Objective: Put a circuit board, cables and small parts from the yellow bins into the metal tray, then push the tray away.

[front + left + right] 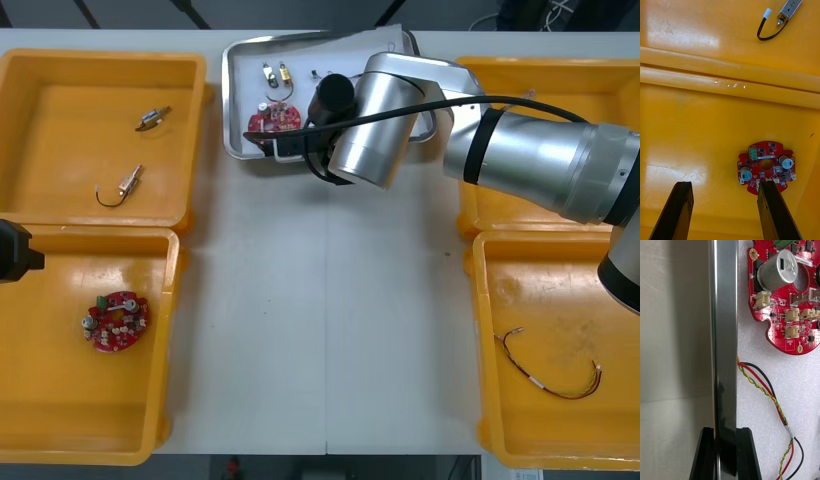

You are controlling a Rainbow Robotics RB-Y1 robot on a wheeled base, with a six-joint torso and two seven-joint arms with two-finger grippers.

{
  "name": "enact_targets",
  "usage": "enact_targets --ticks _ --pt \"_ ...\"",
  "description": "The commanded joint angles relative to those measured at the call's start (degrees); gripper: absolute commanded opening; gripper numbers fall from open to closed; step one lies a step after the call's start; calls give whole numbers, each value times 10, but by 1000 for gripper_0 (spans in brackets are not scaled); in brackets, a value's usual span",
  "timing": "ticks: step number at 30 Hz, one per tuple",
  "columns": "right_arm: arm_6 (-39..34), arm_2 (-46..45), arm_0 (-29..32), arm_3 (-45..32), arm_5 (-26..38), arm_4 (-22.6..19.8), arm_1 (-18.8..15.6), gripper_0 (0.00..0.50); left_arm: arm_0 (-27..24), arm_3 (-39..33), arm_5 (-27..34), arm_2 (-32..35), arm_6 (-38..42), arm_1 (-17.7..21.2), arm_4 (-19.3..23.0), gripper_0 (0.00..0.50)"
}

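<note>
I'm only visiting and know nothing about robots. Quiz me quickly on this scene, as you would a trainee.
1. True or false: the right gripper is shut on the rim of the metal tray.
2. What lies in the yellow bin by the open left gripper? A) blue cable B) round red circuit board C) screwdriver
3. Fill in: the cable in the tray is red and ____.
Key: 1 true; 2 B; 3 yellow.

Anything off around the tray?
Nothing spilled. The metal tray sits slightly askew to the yellow bins, the right gripper shut on its near rim; the red and yellow cable lies against that rim. The left gripper hovers open over the near left bin.
</note>
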Motion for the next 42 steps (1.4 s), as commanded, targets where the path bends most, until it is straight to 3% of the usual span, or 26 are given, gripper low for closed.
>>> enact_targets --ticks 1,7,8,11,13,15,27,33,42 --pt "5 -12 -36 17 -22 9 11 0 0 -2 5 12 4 -5 4 500" --pt "6 -13 -36 27 -22 0 16 0 0 -2 5 12 4 -5 4 500" --pt "7 -13 -36 28 -22 -3 16 21 0 -2 5 12 4 -5 4 500" --pt "12 -13 -36 28 -21 -20 16 221 0 -2 5 12 4 -5 4 500" --pt "17 -12 -36 28 -11 -28 16 407 0 -2 5 12 4 -5 4 500" --pt "20 -13 -38 24 1 -30 16 500 0 -2 5 12 4 -5 4 500" --pt "17 -108 -45 -88 194 -32 -1 500 0 -2 5 12 4 -5 4 500" --pt "3 -196 -31 -145 302 -81 -22 500 0 -2 5 12 4 -5 4 500" --pt "-107 -326 40 -269 407 -145 -102 500 0 -2 5 12 4 -5 4 500"
